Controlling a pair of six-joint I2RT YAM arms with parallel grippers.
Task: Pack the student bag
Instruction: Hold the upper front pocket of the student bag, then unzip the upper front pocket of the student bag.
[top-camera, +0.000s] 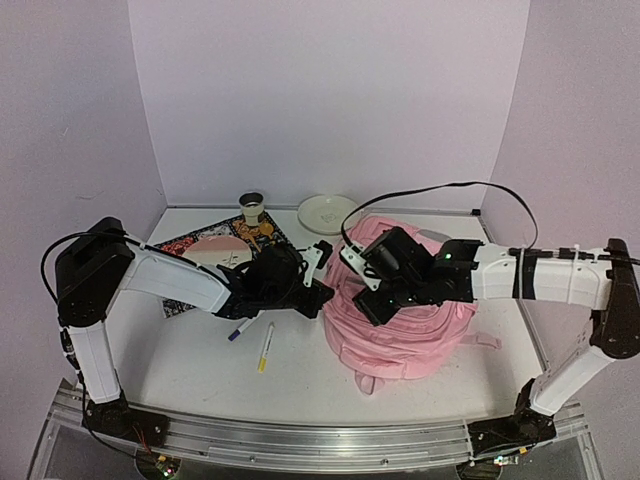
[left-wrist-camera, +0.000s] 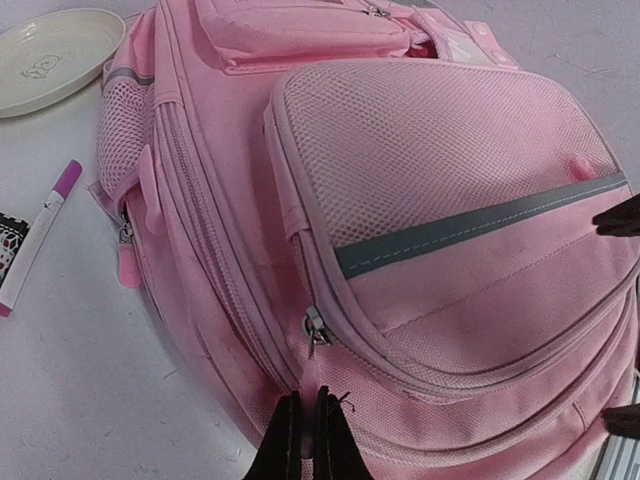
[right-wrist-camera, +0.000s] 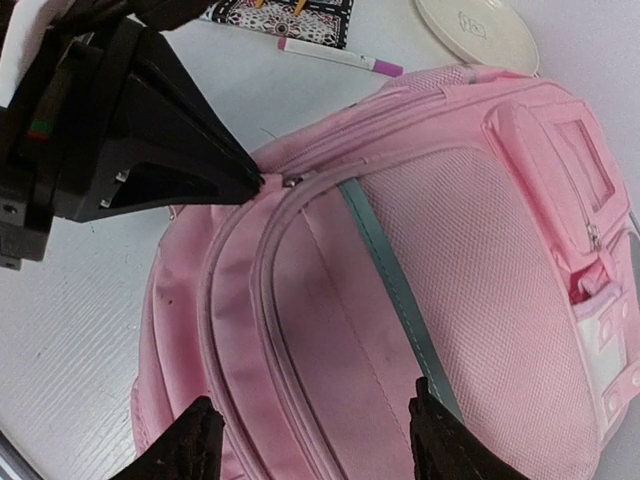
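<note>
Clenched tight, the left hand (left-wrist-camera: 308, 398) pinched a zip tab (left-wrist-camera: 308, 436) of the student bag (left-wrist-camera: 430, 250) lying on the surface (top-camera: 200, 370), the right hand (right-wrist-camera: 315, 445) spread released over it; only the overhead view showed a yellow pen (top-camera: 265, 348) left of it.

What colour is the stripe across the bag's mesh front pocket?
Grey-silver stripe on the pink student bag; shows best in the left wrist view.

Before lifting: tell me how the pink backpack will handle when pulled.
Probably floppy: the student bag is soft fabric, slumped flat. Pulling by the zipper pull in the left gripper would likely stretch cloth rather than move the bag. Unlikely to roll.
</note>
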